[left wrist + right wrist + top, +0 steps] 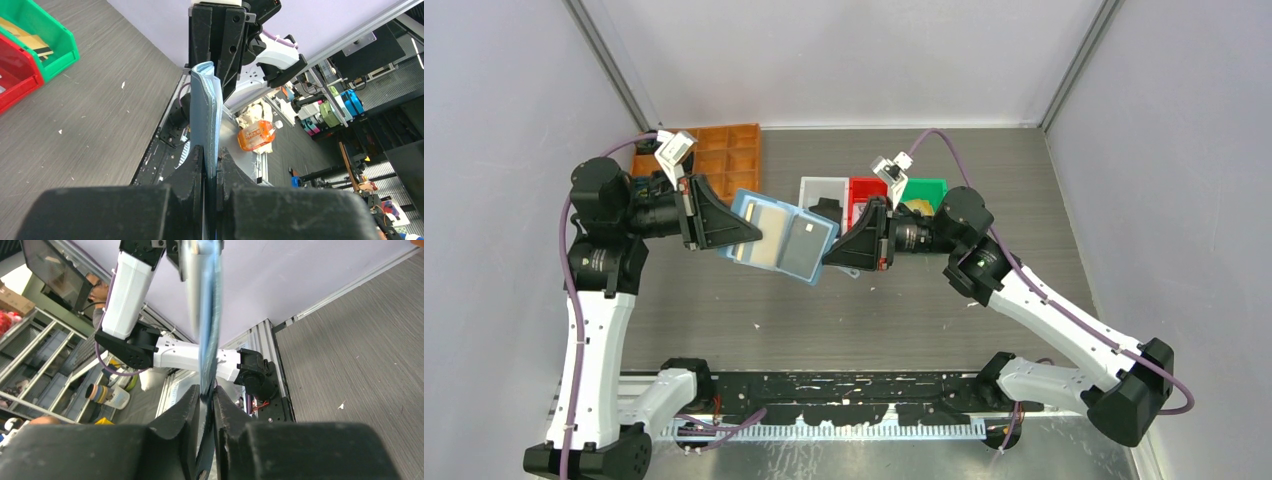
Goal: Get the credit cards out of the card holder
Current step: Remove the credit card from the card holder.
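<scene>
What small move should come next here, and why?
Probably the right claw should close again on the card holder and hold it, while the left claw opens and shifts its pinch to get at the pale card: it and the grey card sit in pockets.

Robotics lab, by all signs: grey tabletop (pixel 924 310) boxed in by pale lilac panels (pixel 844 60) on aluminium posts (pixel 621 72), plastic sorting bins (pixel 929 186) at its far edge. Beyond the enclosure, metal shelving (pixel 35 360) stocked with boxes, a dark monitor (pixel 47 270), racks of coloured gear (pixel 345 100).
</scene>
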`<state>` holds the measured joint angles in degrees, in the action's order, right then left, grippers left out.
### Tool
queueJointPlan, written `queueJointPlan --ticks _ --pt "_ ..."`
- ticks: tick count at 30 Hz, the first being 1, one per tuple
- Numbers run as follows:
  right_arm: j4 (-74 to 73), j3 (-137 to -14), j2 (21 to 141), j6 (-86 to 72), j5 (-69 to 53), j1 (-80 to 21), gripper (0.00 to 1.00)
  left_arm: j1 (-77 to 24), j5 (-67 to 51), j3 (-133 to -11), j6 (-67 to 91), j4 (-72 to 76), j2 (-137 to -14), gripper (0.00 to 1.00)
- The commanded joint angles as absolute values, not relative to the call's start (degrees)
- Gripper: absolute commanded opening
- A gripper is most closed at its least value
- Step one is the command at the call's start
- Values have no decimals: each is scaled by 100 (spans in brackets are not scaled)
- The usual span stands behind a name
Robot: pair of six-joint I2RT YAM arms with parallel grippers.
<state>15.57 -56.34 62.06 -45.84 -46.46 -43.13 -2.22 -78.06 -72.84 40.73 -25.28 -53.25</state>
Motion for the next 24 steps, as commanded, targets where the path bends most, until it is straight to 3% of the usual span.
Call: queueJointPlan --ticks 1,2,5,8,11,15,16,17,19,20,21,24 --pt "1775 -5872 6234 -4578 -4194 -4343 32 -213 -8024 -7393 4236 -2198 -5213 0" --pt "1775 -5891 6254 -4605 -4126 -4346 43 -216 -8023 -7381 4236 -2186 -5213 0" --pt "1904 -5952 6351 -4718 -4058 -4355 49 -216 -8007 -7358 4236 -2166 -5214 0" --pt "2081 -5968 6402 -4778 -4081 -4382 43 -213 -8007 -7366 4260 -2167 -5232 0" --pt "2227 -5932 6353 -4819 -4249 -4393 29 -215 -8018 -7397 4271 -2140 -5234 0" --pt "2782 -5779 6255 -5126 -4503 -4396 27 -216 -7992 -7297 4240 -2102 -5232 0" --pt "2814 -5786 6248 -5153 -4517 -4395 20 -212 -7964 -7231 4181 -2099 -5222 0" --pt "2722 -5821 6242 -5141 -4510 -4398 11 -212 -7942 -7143 4039 -2108 -5200 7" --pt "2239 -6002 6264 -4972 -4537 -4401 1 -218 -7890 -7098 3199 -2671 -5195 42" --pt "1895 -6134 6278 -4814 -4592 -4401 1 -213 -7780 -7208 2511 -3366 -5230 60" --pt "1419 -6291 6294 -4604 -4660 -4399 1 -216 -7642 -7355 1893 -4034 -5284 72" --pt "-370 -6868 6391 -3718 -4762 -4397 1 -213 -7288 -7836 634 -5158 -5431 93"
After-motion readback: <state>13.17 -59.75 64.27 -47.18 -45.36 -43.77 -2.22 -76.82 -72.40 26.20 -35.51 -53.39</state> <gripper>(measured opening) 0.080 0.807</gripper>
